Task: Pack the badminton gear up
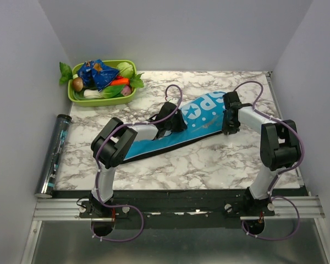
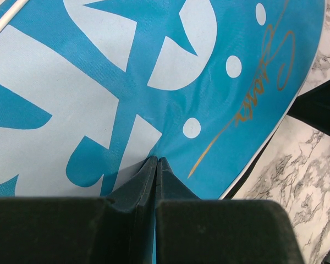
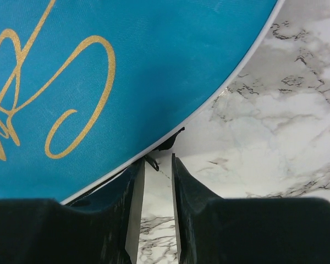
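Your blue cover (image 1: 203, 116) lies flat on the marble table (image 1: 209, 162), and its long axis runs on a diagonal, from the narrow end near the left arm up to the broad rounded head at the far right. The left gripper (image 2: 155, 160) stands on the middle of the cover with its jaws pressed together, and it seems to pinch a small fold of the blue cloth, so this side is held. What matters for the next move is at the right gripper (image 3: 157, 160): it is at the white-piped rim of the head, on the side toward the right arm, and its jaws have only a narrow gap with bare marble showing between them, holding nothing. A small black tab (image 3: 168, 141), probably the zip pull, sticks out from under the rim just ahead of the fingertips and a little toward the cover side. I judge that the right arm, being the nearer one, must go slightly forward so that the tab comes between the jaws. The dark tube (image 1: 55, 151) lies well apart, at the table's left edge
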{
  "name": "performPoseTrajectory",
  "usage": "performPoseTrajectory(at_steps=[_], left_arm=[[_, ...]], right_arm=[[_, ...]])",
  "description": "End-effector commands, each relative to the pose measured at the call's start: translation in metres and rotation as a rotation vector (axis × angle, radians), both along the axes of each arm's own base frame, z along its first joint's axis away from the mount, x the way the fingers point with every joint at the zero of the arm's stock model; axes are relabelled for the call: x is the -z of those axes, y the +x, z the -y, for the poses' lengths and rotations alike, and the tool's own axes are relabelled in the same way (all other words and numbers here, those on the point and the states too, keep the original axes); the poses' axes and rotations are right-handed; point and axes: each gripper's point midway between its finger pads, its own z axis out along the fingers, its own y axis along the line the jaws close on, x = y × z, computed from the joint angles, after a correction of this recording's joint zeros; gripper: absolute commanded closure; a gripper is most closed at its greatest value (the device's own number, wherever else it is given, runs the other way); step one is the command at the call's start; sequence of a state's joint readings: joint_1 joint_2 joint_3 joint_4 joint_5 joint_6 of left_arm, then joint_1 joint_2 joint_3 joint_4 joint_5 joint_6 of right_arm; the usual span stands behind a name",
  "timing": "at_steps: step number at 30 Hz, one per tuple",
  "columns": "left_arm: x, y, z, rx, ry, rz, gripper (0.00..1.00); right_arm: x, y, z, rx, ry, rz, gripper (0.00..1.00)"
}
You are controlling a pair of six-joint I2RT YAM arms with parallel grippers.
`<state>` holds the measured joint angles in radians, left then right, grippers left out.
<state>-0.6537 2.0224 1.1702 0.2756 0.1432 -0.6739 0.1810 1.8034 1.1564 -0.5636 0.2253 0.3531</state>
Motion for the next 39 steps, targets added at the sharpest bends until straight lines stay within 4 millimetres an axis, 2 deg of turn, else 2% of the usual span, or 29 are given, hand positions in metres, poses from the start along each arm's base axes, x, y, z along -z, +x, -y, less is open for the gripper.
performPoseTrajectory(at_steps=[1,5,6,10,12,16,23,27,29,36,38,39], left_arm=[[0.027,-0.01,-0.024,-0.024,0.091,-0.065,0.9],[0.029,-0.011,-0.025,-0.023,0.093,-0.07,0.9],[0.028,-0.011,-0.025,-0.025,0.092,-0.068,0.9],[0.028,-0.01,-0.024,-0.026,0.091,-0.069,0.9],[0.028,-0.011,-0.025,-0.023,0.096,-0.07,0.9],[0.029,-0.009,-0.024,-0.018,0.106,-0.067,0.9],[0.035,-0.008,-0.024,-0.005,0.13,-0.072,0.92],[0.034,-0.007,-0.023,0.001,0.129,-0.07,0.93],[0.033,-0.006,-0.023,0.003,0.133,-0.066,0.94],[0.04,-0.008,-0.023,0.011,0.14,-0.073,0.98],[0.04,-0.007,-0.023,0.014,0.14,-0.07,0.98],[0.04,-0.007,-0.023,0.016,0.142,-0.068,0.98]], right_arm=[[0.0,0.003,-0.003,-0.049,0.018,-0.028,0.66],[0.002,0.004,-0.005,-0.085,0.032,-0.047,0.77],[0.002,0.003,-0.006,-0.089,0.033,-0.052,0.84],[0.003,0.003,-0.008,-0.101,0.042,-0.061,0.92],[0.003,0.002,-0.009,-0.11,0.048,-0.066,0.99],[0.005,-0.001,-0.018,-0.128,0.094,-0.073,0.99],[0.007,-0.012,-0.071,-0.228,0.26,-0.063,0.99],[0.001,-0.024,-0.123,-0.345,0.333,-0.066,0.99],[-0.003,-0.026,-0.142,-0.375,0.36,-0.061,0.99],[-0.008,-0.067,-0.222,-0.566,0.552,-0.137,0.99],[-0.002,-0.072,-0.234,-0.576,0.607,-0.16,0.99],[0.006,-0.076,-0.232,-0.557,0.6,-0.175,0.99]])
